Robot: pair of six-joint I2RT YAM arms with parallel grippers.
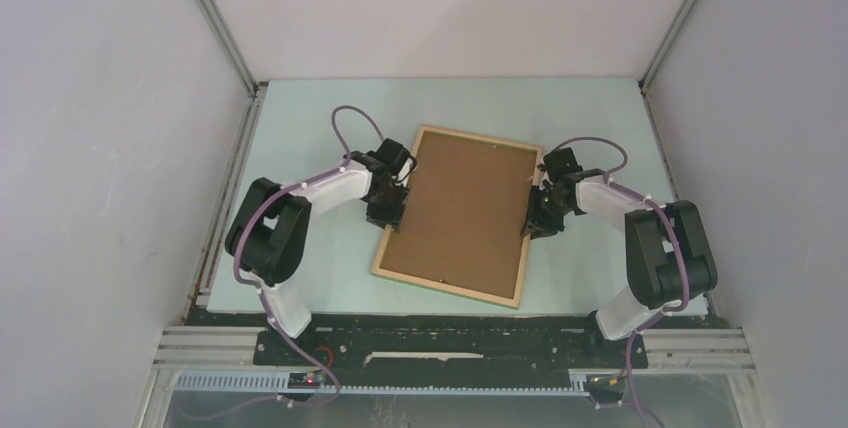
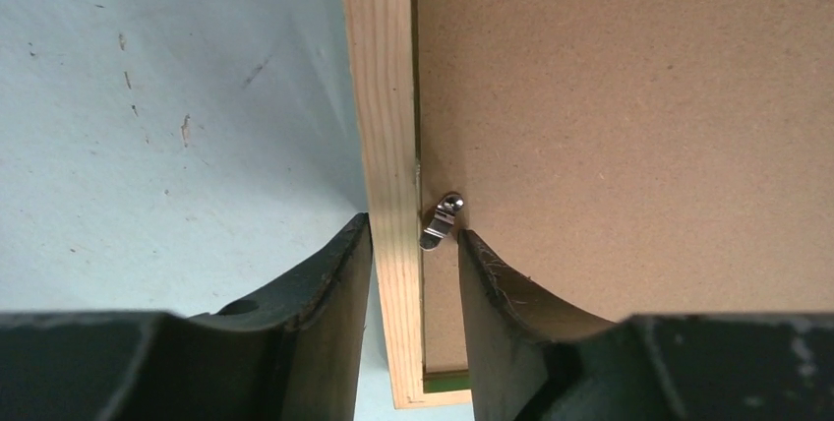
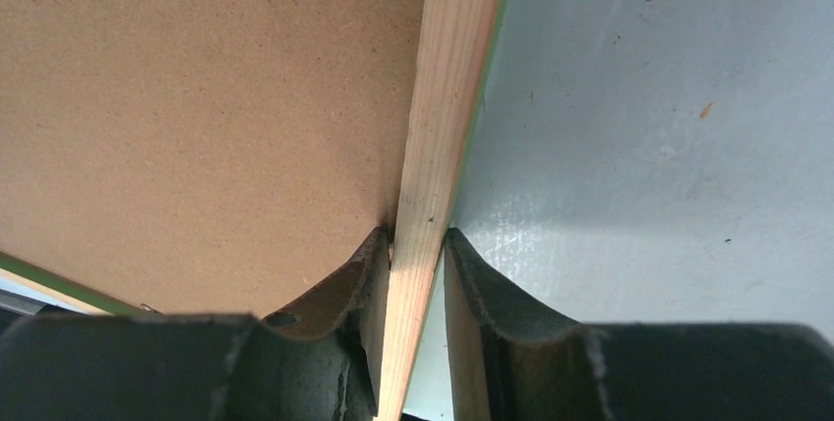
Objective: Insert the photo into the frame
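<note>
Wood — one brown board (image 1: 460,213) in one frame (image 1: 445,288); right jaws pinch that frame, left jaws: hold unclear.

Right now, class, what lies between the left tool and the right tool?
The frame, brown backing board inside it, spans that gap in the top view.

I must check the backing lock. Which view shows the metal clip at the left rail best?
Left wrist: the clip is close and sharp, at the seam between rail and board. In the top view it is too small to make out. The right wrist view faces the opposite rail.
</note>
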